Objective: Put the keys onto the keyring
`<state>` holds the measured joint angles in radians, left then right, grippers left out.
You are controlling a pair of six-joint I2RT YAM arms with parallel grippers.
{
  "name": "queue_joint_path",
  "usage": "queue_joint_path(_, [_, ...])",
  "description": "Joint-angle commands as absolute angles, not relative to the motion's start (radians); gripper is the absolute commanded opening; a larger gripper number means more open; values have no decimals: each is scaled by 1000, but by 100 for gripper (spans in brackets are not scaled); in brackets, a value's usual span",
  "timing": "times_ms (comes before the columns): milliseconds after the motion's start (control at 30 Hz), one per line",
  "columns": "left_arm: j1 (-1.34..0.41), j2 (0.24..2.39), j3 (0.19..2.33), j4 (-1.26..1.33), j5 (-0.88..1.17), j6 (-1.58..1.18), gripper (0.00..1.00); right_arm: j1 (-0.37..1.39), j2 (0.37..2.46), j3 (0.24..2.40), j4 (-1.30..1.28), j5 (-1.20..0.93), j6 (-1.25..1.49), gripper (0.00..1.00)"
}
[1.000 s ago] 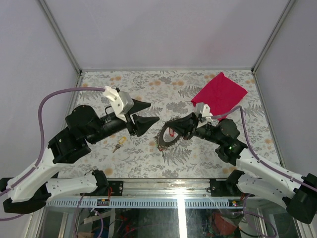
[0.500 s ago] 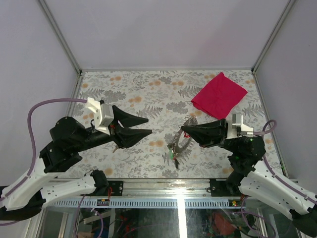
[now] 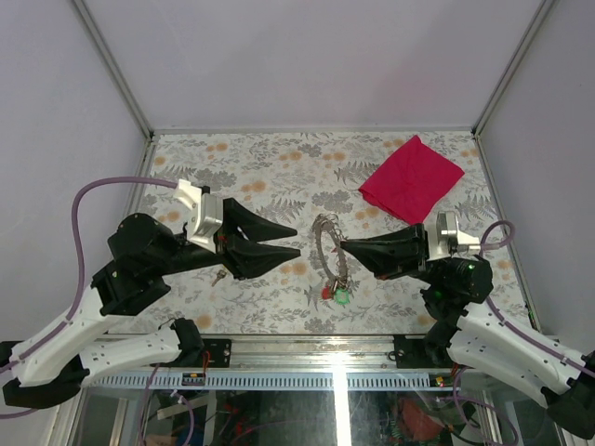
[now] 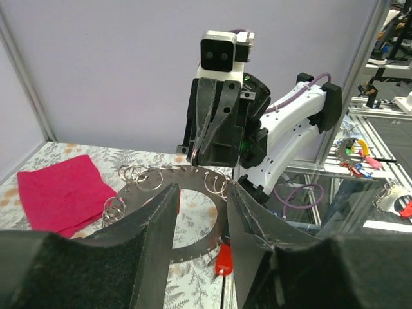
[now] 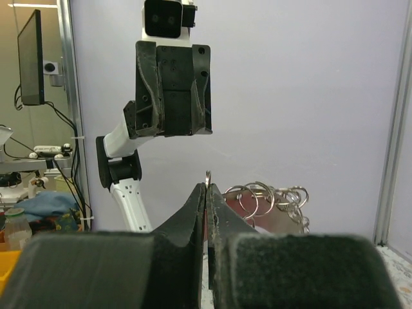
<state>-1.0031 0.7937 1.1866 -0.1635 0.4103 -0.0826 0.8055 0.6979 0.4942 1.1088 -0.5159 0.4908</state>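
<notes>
The keyring [image 3: 327, 260] is a dark ring-shaped plate with several small split rings. My right gripper [image 3: 342, 243] is shut on one split ring [image 5: 207, 176] and holds the plate upright above the table. A red key [image 3: 327, 291] and a small green tag [image 3: 341, 296] hang from its low end. In the left wrist view the plate [image 4: 161, 187] faces me, with the red key [image 4: 223, 261] below it. My left gripper [image 3: 298, 239] is open and empty, its tips just left of the plate. The yellow key [image 3: 218, 277] lies on the table under my left gripper.
A red cloth [image 3: 412, 178] lies at the back right of the floral table top and also shows in the left wrist view [image 4: 61, 193]. Grey walls with metal posts close in the table. The two grippers face each other near the table's middle.
My right gripper has lifted and turned the keyring, so it now stands edge-on to the top camera. My left gripper has moved toward the front, close to the plate, still open.
</notes>
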Motion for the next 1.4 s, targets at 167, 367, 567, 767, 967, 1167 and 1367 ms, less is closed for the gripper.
queue_joint_path(167, [-1001,852,1168,8,463,-113,31,802,737,560,1307,-486,531,0])
queue_joint_path(367, [-1002,886,1190,28,465,-97,28,801,790,592,1370,-505,542,0])
queue_joint_path(567, [-1001,897,1202,27,478,-88,26,802,841,632,1397,-536,545,0])
queue_joint_path(767, [-1002,911,1202,41,462,-77,24,802,874,654,1404,-554,541,0])
queue_joint_path(967, [-1001,932,1212,44,468,-64,24,802,895,665,1417,-563,542,0])
queue_joint_path(1167, [-1002,945,1223,44,474,-59,23,802,913,673,1419,-583,545,0])
queue_joint_path(1367, [-1001,939,1223,38,476,-52,17,802,925,676,1426,-592,556,0])
